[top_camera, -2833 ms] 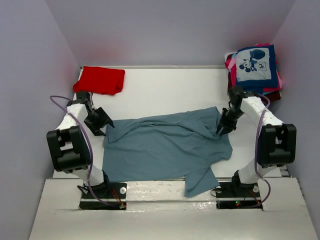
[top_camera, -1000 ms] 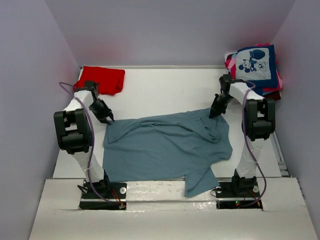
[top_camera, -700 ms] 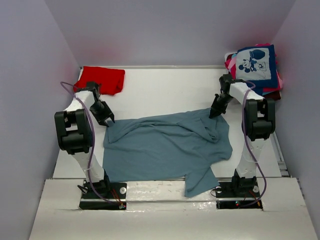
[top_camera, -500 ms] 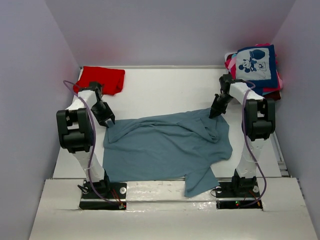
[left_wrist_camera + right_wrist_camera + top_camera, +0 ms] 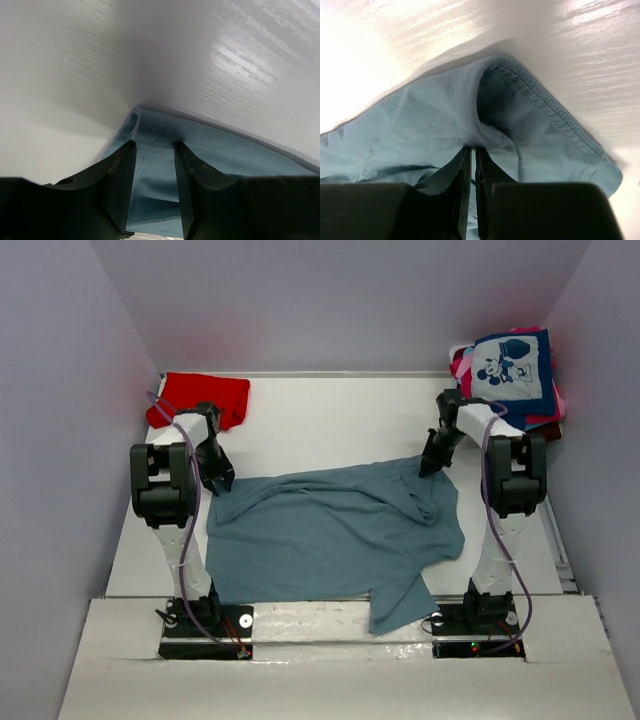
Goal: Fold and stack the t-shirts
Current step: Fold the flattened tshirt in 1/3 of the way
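Note:
The grey-blue t-shirt (image 5: 335,535) lies spread and rumpled in the middle of the table, one part hanging over the near edge. My left gripper (image 5: 218,480) is at its far left corner. In the left wrist view the left gripper (image 5: 154,145) is open, with the shirt's hem (image 5: 150,120) between and just past the fingertips. My right gripper (image 5: 430,466) is at the shirt's far right corner. In the right wrist view the right gripper (image 5: 472,149) is shut on a fold of the cloth (image 5: 440,110).
A folded red t-shirt (image 5: 200,398) lies at the back left. A pile of shirts at the back right has a navy cartoon-mouse tee (image 5: 512,368) on top, with pink and maroon beneath. The white table (image 5: 330,420) has side walls close by.
My left arm has swung right and its gripper has come down onto the shirt's far left corner. My right gripper has shut on the far right corner.

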You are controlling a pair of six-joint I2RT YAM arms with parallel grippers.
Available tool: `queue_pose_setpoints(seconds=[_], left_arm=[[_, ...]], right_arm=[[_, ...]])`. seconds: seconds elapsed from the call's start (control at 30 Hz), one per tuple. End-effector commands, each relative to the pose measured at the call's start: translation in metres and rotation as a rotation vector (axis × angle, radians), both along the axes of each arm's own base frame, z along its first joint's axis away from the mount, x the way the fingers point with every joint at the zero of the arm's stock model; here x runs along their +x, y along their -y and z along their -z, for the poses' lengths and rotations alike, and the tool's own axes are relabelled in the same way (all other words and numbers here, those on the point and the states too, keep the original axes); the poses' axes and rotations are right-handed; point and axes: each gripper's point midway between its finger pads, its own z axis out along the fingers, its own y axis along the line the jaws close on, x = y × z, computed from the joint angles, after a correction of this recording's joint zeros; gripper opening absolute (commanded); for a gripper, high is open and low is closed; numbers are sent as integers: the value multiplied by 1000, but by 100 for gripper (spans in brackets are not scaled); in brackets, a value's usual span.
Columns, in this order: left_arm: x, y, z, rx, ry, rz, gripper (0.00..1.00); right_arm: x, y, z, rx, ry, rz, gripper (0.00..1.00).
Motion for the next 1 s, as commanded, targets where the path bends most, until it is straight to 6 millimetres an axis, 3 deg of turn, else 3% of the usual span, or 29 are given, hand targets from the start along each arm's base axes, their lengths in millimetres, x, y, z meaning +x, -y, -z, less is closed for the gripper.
queue_pose_setpoints(seconds=[0.0, 0.17, 0.33, 0.77, 0.97], left_arm=[[10, -19, -4, 100, 1, 9, 48], [18, -23, 3, 124, -13, 7, 49], [32, -23, 8, 126, -6, 1, 49], [89, -25, 22, 129, 47, 2, 50], [119, -30, 22, 150, 91, 4, 50]], right_arm=[[8, 9, 1, -44, -5, -23, 14], [14, 12, 7, -62, -17, -27, 14], [38, 12, 10, -71, 0, -24, 14], [107, 15, 3, -99, 109, -55, 14], [123, 17, 8, -114, 142, -74, 15]])
